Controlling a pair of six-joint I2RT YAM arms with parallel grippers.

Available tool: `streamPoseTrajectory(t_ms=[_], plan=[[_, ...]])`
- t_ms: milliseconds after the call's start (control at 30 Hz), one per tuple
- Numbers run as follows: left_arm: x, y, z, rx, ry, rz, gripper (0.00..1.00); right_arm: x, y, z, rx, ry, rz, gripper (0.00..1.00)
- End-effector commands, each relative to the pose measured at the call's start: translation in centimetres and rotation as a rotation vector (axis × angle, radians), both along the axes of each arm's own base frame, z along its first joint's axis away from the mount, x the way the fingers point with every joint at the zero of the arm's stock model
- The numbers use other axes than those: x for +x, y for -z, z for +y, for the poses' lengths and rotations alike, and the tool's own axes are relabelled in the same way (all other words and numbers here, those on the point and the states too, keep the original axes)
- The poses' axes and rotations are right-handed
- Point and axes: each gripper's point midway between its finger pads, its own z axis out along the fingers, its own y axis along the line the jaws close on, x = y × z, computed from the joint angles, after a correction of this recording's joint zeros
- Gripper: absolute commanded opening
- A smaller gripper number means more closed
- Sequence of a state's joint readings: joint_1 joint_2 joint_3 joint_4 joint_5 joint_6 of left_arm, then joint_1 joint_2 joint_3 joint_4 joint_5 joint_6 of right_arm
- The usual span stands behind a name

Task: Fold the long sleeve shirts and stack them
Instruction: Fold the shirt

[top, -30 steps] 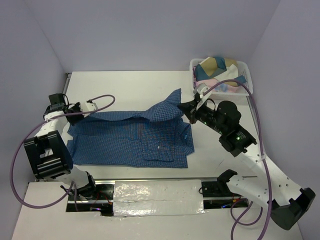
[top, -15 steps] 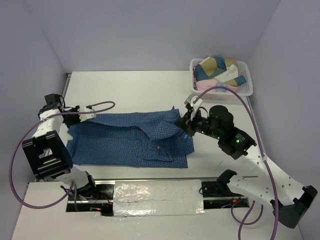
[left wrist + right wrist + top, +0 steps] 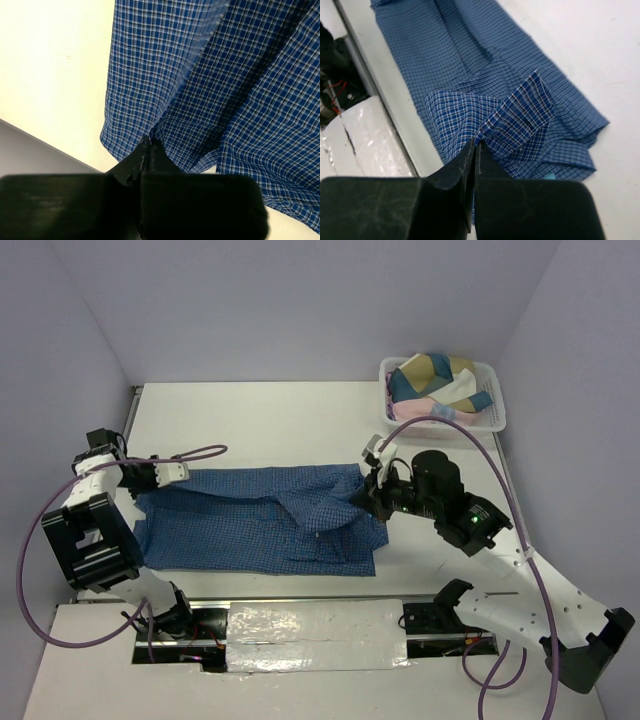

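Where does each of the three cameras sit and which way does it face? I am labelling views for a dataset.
Top external: fixed above and behind the arms, looking down on the table, blue checked shirt, basket; both arms show.
Left wrist: on the left arm, looking along the left end effector, shut on the shirt's edge.
Right wrist: on the right arm, looking down past the right end effector, shut on a lifted fold.
Shared: all three show the shirt; the top view also shows both end effectors.
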State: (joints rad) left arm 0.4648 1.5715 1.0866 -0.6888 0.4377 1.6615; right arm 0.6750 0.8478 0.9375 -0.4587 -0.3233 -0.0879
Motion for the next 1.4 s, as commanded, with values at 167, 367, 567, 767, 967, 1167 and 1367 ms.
streamPoseTrajectory(t_ms=[167,367,567,767,967,1167,1367], plan=[[0.1,-1.8,0.5,-0.07,0.026,-0.022,0.0,-1.3,-0.2,0.7,-0.009,-0.081,0.014,0.0],[-1.0,-1.8,-0.3,-0.097,0.048,0.0,0.0,-1.0,-4.1,-0.8,-0.018,-0.022,-0.067,0.0],[-3.2,0.9,-1.2,-0.102,0.062,0.066,0.0,-1.6,-1.5,-0.5,-0.026,-0.043,-0.005,0.0],[-4.0,3.4,0.1,-0.049,0.009,0.128,0.45,-2.8,3.9,2.9,0.045,-0.18,0.162,0.0],[-1.9,1.2,0.9,-0.055,-0.127,0.137,0.89,-1.6,9.5,4.3,0.065,-0.129,0.283,0.03],[2.4,-8.7,-9.7,-0.322,-0.163,-0.049,0.86,-1.6,12.8,4.3,0.061,-0.086,0.36,0.04],[-1.6,-10.3,-28.6,-0.477,0.118,0.096,0.79,-1.5,14.7,3.7,0.148,-0.034,0.311,0.03]])
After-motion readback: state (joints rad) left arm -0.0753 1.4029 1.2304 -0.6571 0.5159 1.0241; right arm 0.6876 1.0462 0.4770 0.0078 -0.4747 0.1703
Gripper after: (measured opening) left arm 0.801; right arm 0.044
